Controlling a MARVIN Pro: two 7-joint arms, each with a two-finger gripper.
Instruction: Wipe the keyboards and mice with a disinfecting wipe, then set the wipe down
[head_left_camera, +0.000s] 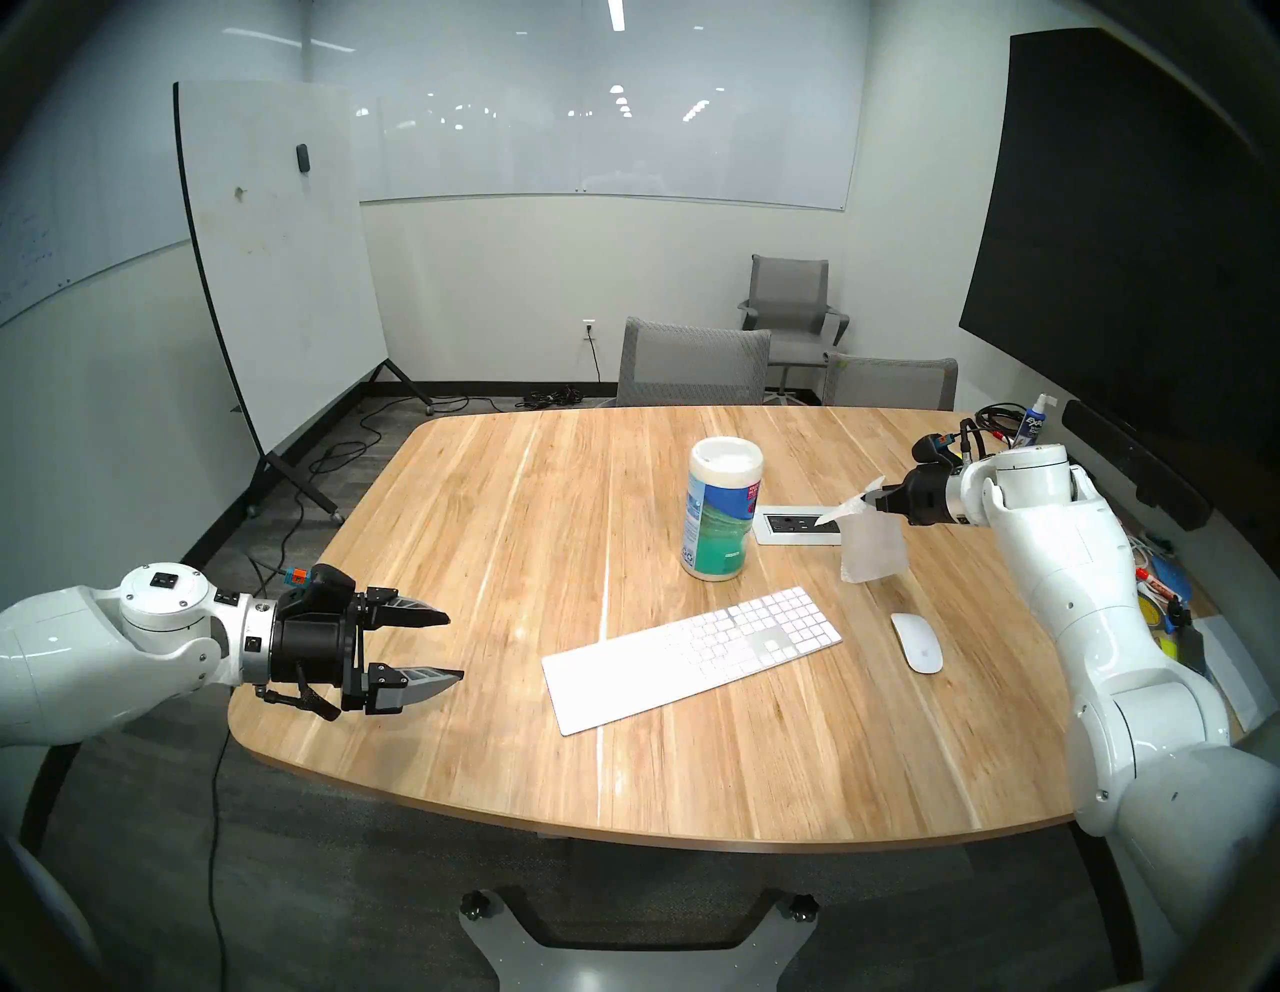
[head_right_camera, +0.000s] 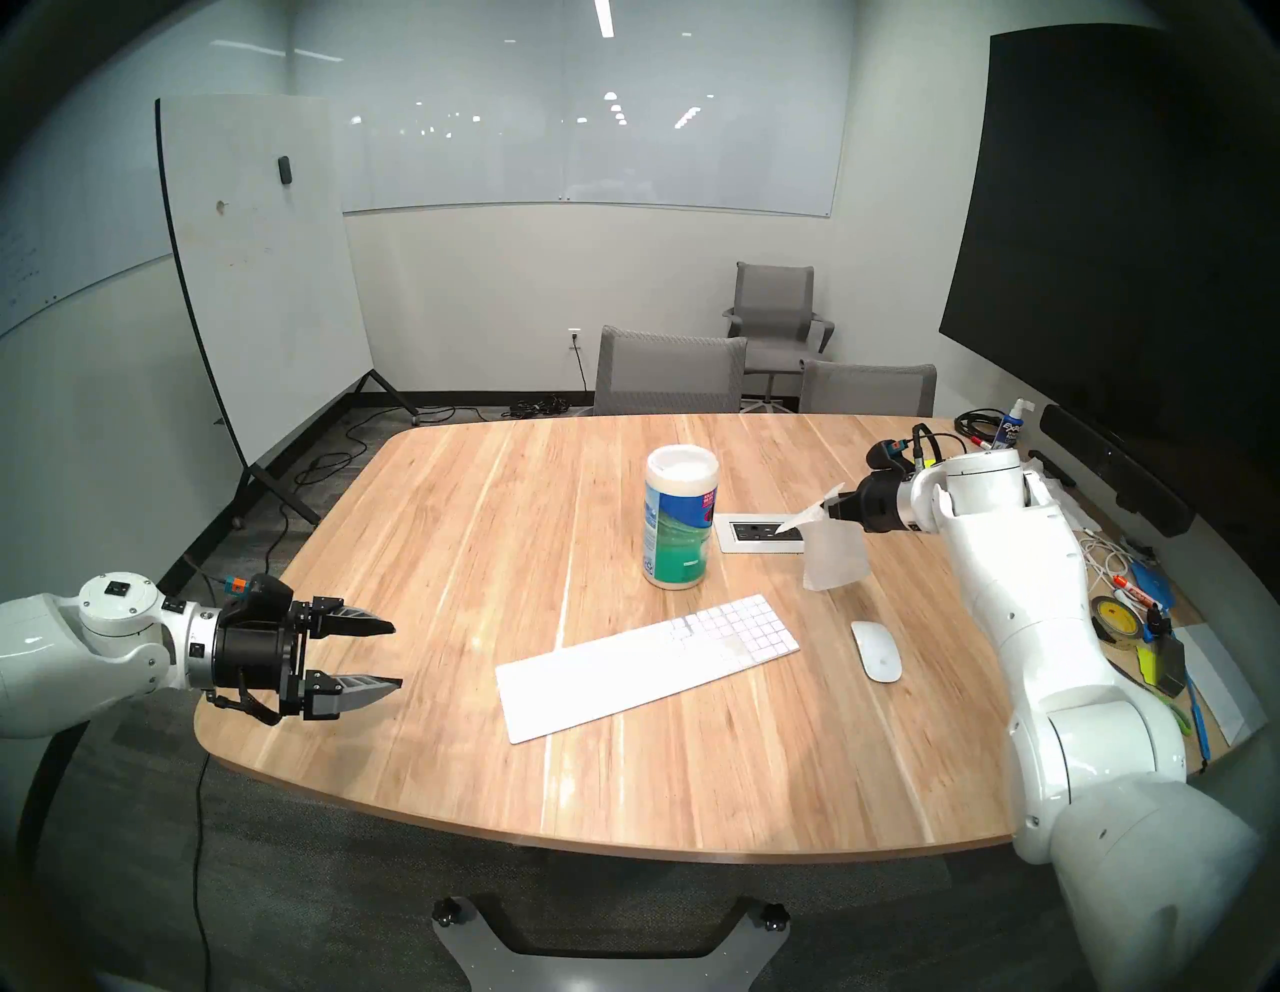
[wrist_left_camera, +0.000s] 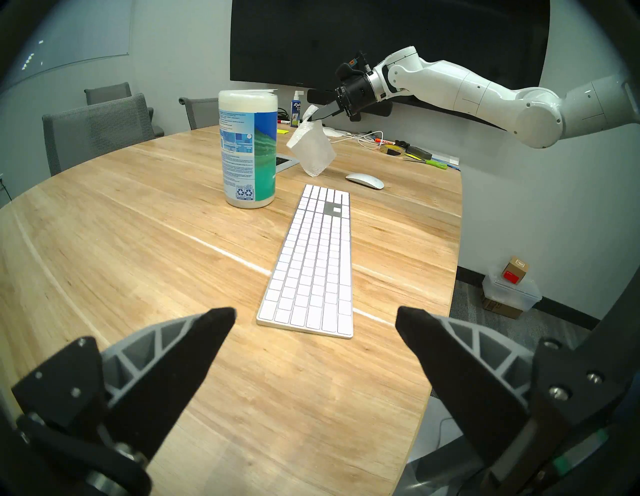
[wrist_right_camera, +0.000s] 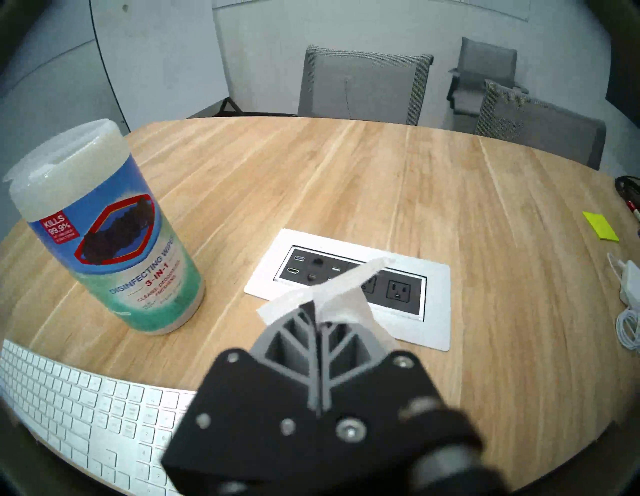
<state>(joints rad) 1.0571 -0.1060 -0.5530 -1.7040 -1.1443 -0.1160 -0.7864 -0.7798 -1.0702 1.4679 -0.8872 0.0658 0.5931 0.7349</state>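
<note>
A slim white keyboard (head_left_camera: 692, 658) (head_right_camera: 647, 666) (wrist_left_camera: 311, 263) (wrist_right_camera: 79, 408) lies slanted on the wooden table, with a small white mouse (head_left_camera: 916, 641) (head_right_camera: 875, 650) (wrist_left_camera: 364, 180) to its right. Behind them, above the table, my right gripper (head_left_camera: 871, 501) (head_right_camera: 831, 509) (wrist_left_camera: 313, 117) (wrist_right_camera: 316, 306) is shut on the top corner of a white disinfecting wipe (head_left_camera: 871, 547) (head_right_camera: 833, 558) (wrist_left_camera: 313, 149) (wrist_right_camera: 341, 291), which hangs down freely. My left gripper (head_left_camera: 454, 648) (head_right_camera: 396, 654) (wrist_left_camera: 315, 320) hovers open and empty over the table's left edge, pointing at the keyboard.
A wipes canister (head_left_camera: 720, 509) (wrist_left_camera: 248, 149) (wrist_right_camera: 110, 235) stands behind the keyboard, left of the hanging wipe. A white power-outlet panel (head_left_camera: 796, 528) (wrist_right_camera: 349, 287) is set into the table. Cables, markers, tape and a spray bottle (head_left_camera: 1033, 429) clutter the right edge. Grey chairs (head_left_camera: 692, 364) stand beyond.
</note>
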